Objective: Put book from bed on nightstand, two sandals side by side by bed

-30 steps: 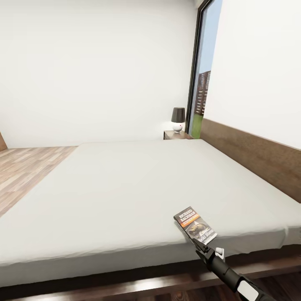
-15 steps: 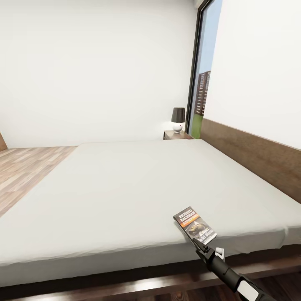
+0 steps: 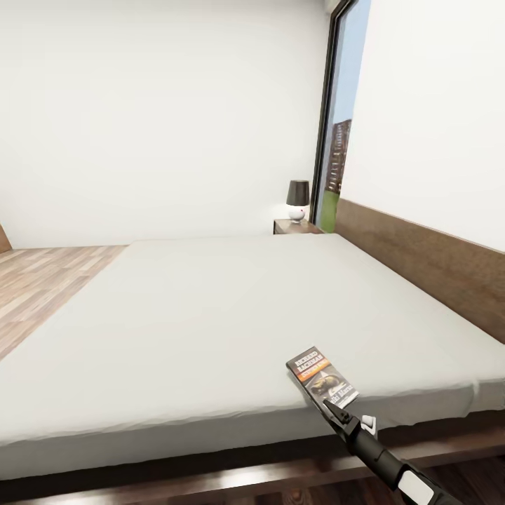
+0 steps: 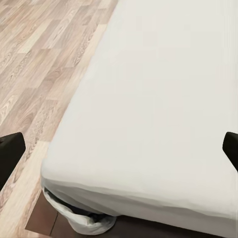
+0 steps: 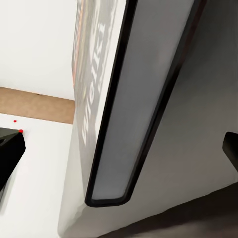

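Observation:
The book (image 3: 322, 377) lies on the light grey bed (image 3: 210, 301) close to its front right edge, cover up. My right gripper (image 3: 331, 408) reaches up from the lower right to the book's near corner. In the right wrist view the book (image 5: 124, 99) appears edge-on between the two wide-apart fingertips (image 5: 10, 144), so the right gripper (image 5: 119, 148) is open around its edge. My left gripper (image 4: 119, 148) hangs open above another corner of the bed (image 4: 163, 99). A nightstand (image 3: 294, 226) stands beyond the bed's far corner. The sandals are out of view.
A dark-shaded lamp (image 3: 298, 200) sits on the nightstand beside a tall window (image 3: 337, 140). The brown headboard (image 3: 421, 259) runs along the right. Wood floor (image 3: 42, 280) lies left of the bed. A loose fold of the sheet hangs at the bed corner.
The whole head view has shifted slightly, so the camera moved. The right gripper stays at the book's near corner, and the book lies in the same spot on the bed.

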